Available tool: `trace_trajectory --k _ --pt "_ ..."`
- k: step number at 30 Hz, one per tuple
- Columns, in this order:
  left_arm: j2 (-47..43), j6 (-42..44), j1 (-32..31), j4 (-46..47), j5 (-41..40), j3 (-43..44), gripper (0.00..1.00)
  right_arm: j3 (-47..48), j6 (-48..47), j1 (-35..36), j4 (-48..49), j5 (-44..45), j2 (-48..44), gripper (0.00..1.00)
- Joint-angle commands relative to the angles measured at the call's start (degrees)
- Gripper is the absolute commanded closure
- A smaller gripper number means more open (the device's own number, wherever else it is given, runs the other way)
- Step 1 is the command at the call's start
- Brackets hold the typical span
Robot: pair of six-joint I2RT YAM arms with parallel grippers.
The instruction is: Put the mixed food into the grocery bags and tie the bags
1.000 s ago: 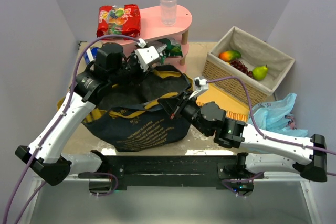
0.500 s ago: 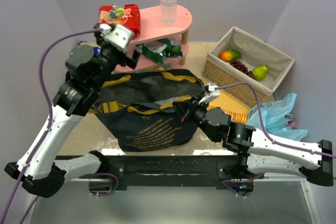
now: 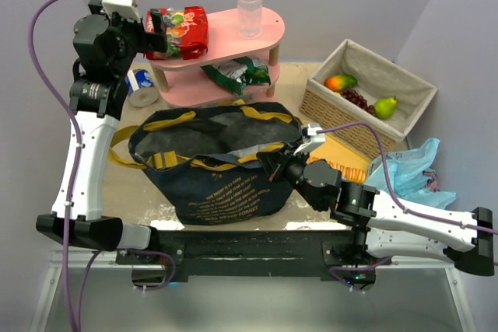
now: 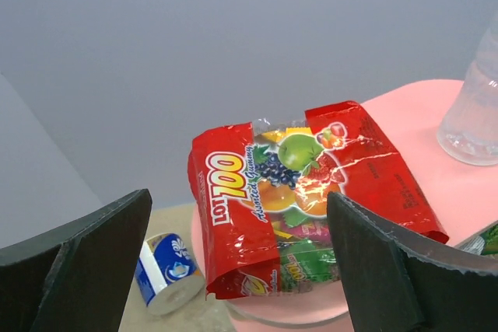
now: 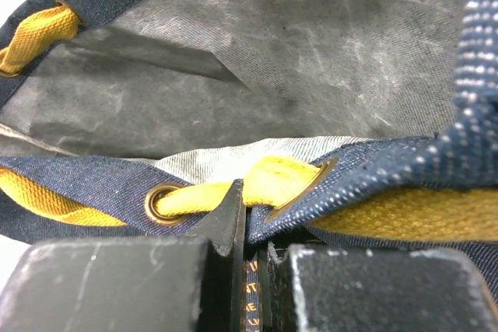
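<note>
The red snack pack (image 3: 177,31) (image 4: 303,207) lies on the top of the pink shelf, beside the water bottle (image 3: 250,1). My left gripper (image 3: 152,36) (image 4: 237,207) hangs wide open just left of the pack, its fingers either side of it and not touching. The navy tote (image 3: 218,184) with yellow handles sits open in the middle. My right gripper (image 3: 268,162) (image 5: 253,215) is shut on its near right rim by a brass eyelet. Green crisp bags (image 3: 237,74) lie on the lower shelf. The light-blue plastic bag (image 3: 408,167) lies at the right.
A wicker basket (image 3: 366,126) at the back right holds a mango (image 3: 340,82), grapes (image 3: 356,99) and a pear (image 3: 385,106). The orange bread (image 3: 342,157) lies between tote and basket. A blue-and-white roll (image 3: 142,87) (image 4: 165,274) lies left of the pink shelf (image 3: 233,33).
My left gripper let go of the tote's far rim, opened wide and rose back-left to the red snack pack. The tote's mouth sagged wider. The right gripper kept its hold.
</note>
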Motion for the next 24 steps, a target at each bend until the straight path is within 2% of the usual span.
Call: trace_trajectory --k 1,10,14,18,19,20,22,24 --pt "0.2 -6.9 4.1 0.6 2.9 0.2 0.00 1.0 -0.3 0.1 -1.2 1.5 -2.0 1.00" --pt "2.0 -14.4 7.3 6.6 10.3 -5.5 0.00 2.3 -1.1 0.2 -2.5 1.6 -0.9 1.00" --pt "1.1 -20.1 7.4 12.8 12.9 -10.6 0.00 2.3 -0.6 0.2 -2.1 1.5 -0.5 1.00" --pt "2.9 -21.0 7.4 13.1 13.6 -11.8 0.02 2.1 -0.5 0.2 -2.3 1.5 -0.8 1.00" --pt "3.1 -21.1 7.4 13.8 15.0 -12.0 0.05 2.0 -0.6 0.2 -2.4 1.6 -1.2 1.00" --pt "3.2 -21.3 7.4 14.5 15.7 -12.8 0.15 1.9 -0.6 0.2 -2.4 1.6 -1.2 1.00" --pt "3.0 -21.6 7.4 15.8 16.4 -14.0 0.25 1.8 -0.4 0.2 -2.9 1.7 -1.6 1.00" --pt "2.5 -21.8 7.4 16.7 16.5 -15.0 0.49 1.9 -0.4 0.2 -3.1 1.9 -1.7 1.00"
